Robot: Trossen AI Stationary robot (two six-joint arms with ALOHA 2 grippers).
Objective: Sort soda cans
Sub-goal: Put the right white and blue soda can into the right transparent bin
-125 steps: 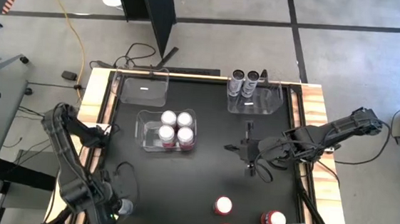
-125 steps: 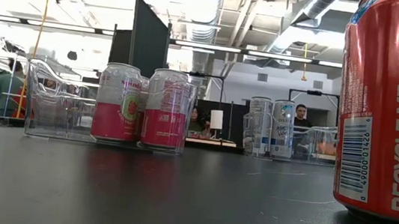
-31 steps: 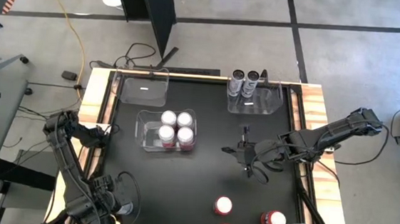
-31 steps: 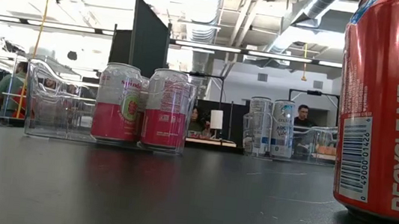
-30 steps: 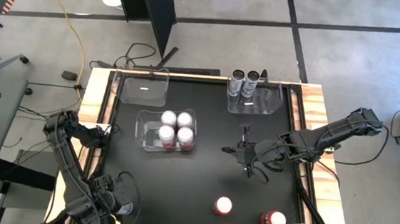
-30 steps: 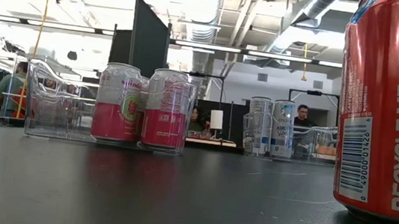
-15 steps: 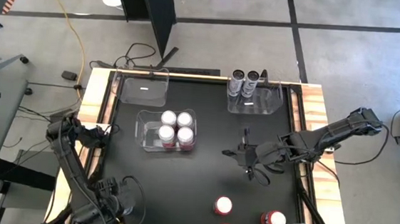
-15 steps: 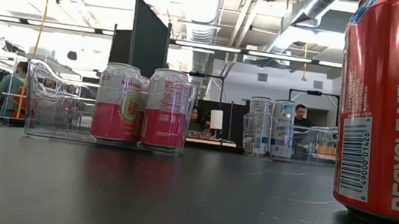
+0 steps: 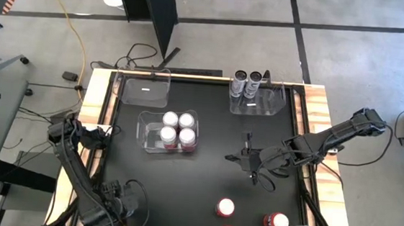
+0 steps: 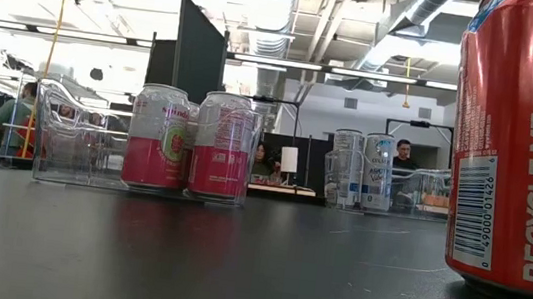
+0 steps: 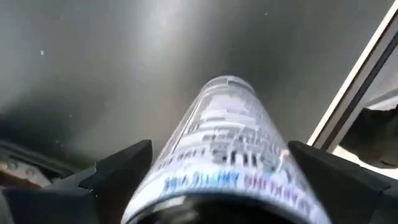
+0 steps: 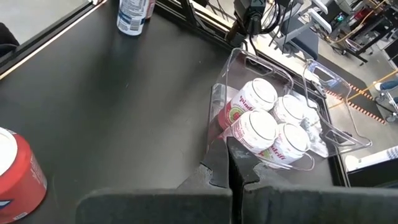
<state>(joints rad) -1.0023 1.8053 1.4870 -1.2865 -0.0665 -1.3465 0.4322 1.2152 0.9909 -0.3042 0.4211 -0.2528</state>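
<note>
Your left gripper (image 11: 214, 186) sits at the table's (image 9: 203, 185) near-left corner, jaws spread wide around a silver can (image 11: 227, 146). Your right gripper (image 12: 229, 165), clenched empty, hovers mid-table beside open black surface.

Open tabletop (image 9: 204, 182) across the middle. Blocked farther back by bin of pink cans (image 9: 168, 130), empty bin (image 9: 145, 88), bin of silver cans (image 9: 254, 95); near right by red cans (image 9: 225, 207). Right tool (image 9: 254, 162) over centre-right.
</note>
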